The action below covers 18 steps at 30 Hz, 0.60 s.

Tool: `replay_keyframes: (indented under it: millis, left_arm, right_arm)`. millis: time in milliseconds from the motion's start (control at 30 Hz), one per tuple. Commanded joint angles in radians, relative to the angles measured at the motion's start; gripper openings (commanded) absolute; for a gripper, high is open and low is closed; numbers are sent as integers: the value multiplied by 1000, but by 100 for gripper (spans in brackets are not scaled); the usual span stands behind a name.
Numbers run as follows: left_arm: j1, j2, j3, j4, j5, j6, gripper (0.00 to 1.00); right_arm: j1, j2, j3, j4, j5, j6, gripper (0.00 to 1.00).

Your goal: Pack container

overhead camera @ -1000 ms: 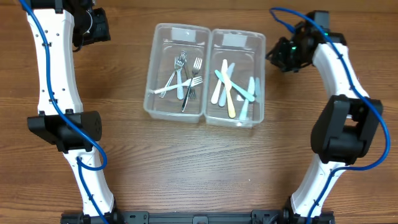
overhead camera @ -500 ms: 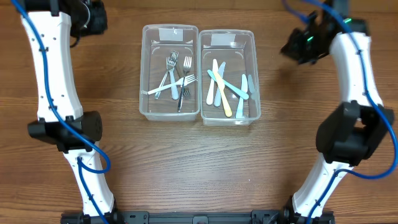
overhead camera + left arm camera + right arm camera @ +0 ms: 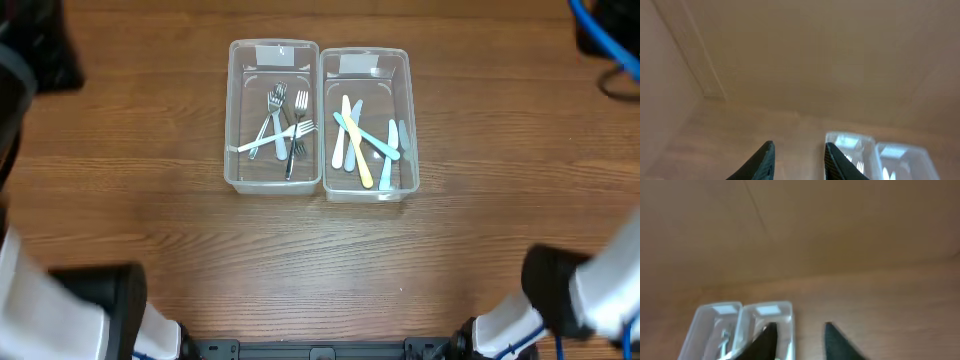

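Holding forks (image 3: 285, 125), one clear container (image 3: 231, 100) sits beside another holding knives (image 3: 362, 150).

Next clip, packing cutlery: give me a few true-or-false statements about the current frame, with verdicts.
1. The forks lie in the left container. True.
2. The pastel knives lie loose on the table. False: they lie inside the right container, beside the left one.
3. The left gripper holds a fork. False: its fingers stand apart with nothing between them.
4. The right gripper is open and empty. True.
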Motion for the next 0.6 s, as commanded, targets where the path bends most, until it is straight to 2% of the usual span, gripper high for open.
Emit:
replay_keyframes:
  millis: [0,67,133,167,200,233,267,300,333,567]
  left_arm:
    - [-2,-39,-6,-5,-31,-17,37]
    - [-2,-64,-25,-5,-34,-17,38]
    - [-2,-86,-56,-5,-35,-17,51]
    - [-2,-95,-75,-5,-40,-17,66]
    - [-2,-100,-90,-5,-44,-17,93]
    - [-2,-102,-102,-5,-49,-17,100]
    - [-2,-102,-114,-5,-49,-17,100]
    - [-2,-102,-125,-5,-49,-17,100]
    - [-2,-101,-137,-5,-49,-17,100]
    - [-2,-91,-178,-5,-49,-17,100]
  right_arm:
    - [-2,-105,29,-29,64,-6,38]
    - [-2,-154,19,-29,68,-6,42]
    - [-2,-216,-5,-28,87,-6,43]
    - [-2,-242,-16,-24,99,-6,45]
    - [-2,-268,-29,-19,110,-6,47]
    - [-2,-292,-42,-11,118,-6,52]
    - [-2,-317,-58,-1,120,-7,62]
    - [-2,-335,-69,6,120,-7,87]
    - [-2,-350,-79,11,124,-7,100]
    - [-2,-375,-118,12,169,-7,100]
